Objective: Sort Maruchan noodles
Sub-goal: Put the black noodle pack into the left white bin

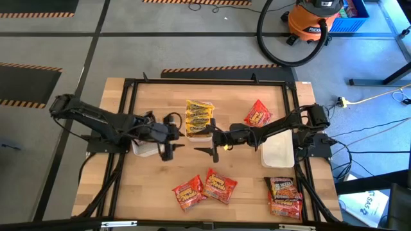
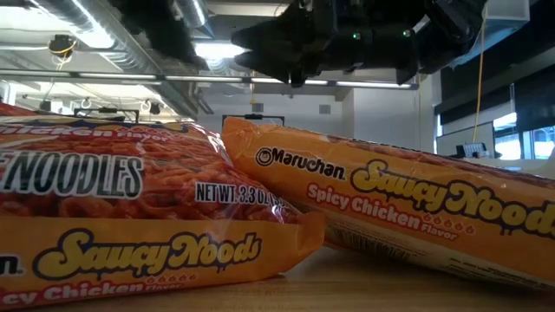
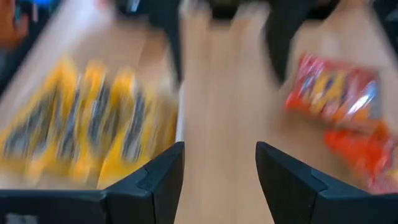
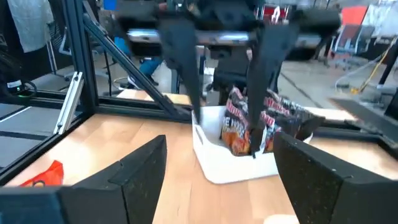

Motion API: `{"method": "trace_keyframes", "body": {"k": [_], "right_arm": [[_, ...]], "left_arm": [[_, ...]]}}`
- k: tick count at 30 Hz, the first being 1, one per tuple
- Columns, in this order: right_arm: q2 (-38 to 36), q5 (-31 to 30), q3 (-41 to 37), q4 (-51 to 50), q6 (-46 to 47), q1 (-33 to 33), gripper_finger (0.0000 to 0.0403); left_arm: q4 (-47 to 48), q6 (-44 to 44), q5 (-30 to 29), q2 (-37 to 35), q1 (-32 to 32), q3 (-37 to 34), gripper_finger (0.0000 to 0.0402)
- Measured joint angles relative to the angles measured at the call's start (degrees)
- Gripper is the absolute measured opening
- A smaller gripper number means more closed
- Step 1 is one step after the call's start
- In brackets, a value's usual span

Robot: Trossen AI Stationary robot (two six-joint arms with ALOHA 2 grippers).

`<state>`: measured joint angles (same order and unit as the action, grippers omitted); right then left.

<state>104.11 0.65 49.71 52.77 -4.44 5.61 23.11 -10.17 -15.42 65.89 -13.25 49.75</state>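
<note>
The Maruchan noodles lie in several groups on the wooden table (image 1: 160,192). A stack of yellow packets (image 1: 199,117) fills a white tray (image 1: 199,135) at the centre of the far half. A single red-orange packet (image 1: 258,115) lies flat on the wood to the right of that stack, near the table's far right part. Two more red-orange packets (image 1: 205,188) lie side by side on the near part of the table, touching or nearly so; the low view shows their "Saucy Noods Spicy Chicken" print close up. A pile of mostly red-orange packets (image 1: 284,196) sits at the near right corner.

The left gripper (image 1: 168,150) hovers above the table just to the left of the yellow stack, its fingers (image 3: 155,180) spread apart with bare wood between them and nothing held. A second white tray (image 1: 142,149) lies partly under the left arm and holds dark packets (image 4: 258,121), as the right wrist view shows.

The right gripper (image 1: 209,152) hangs over the middle of the table, just on the near side of the yellow stack, its fingers (image 4: 140,171) wide apart and empty. A third white tray (image 1: 278,151) lies under the right arm.
</note>
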Motion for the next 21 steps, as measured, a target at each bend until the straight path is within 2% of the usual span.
{"method": "trace_keyframes", "body": {"k": [5,10,16,18,21], "right_arm": [[-5.21,0.09,0.11,-13.39,2.97,0.52,0.0275],[-14.13,-0.79,1.81,-39.13,8.17,3.67,0.0275],[-18.46,-3.29,12.79,-76.80,26.23,10.13,0.0275],[-18.45,-1.62,17.13,-87.53,33.36,11.96,0.0275],[-18.49,4.11,21.50,-99.29,46.04,14.51,0.0275]], "left_arm": [[-16.64,7.60,0.12,0.00,-1.82,-5.27,0.0190],[-26.14,11.79,1.07,0.00,-2.68,-10.48,0.0190],[-30.71,11.82,1.60,0.02,-2.71,-14.44,0.0190],[-32.21,11.28,1.61,0.04,-2.71,-15.17,0.0190],[-32.91,8.95,1.60,0.02,-2.69,-15.53,0.0190]]}}
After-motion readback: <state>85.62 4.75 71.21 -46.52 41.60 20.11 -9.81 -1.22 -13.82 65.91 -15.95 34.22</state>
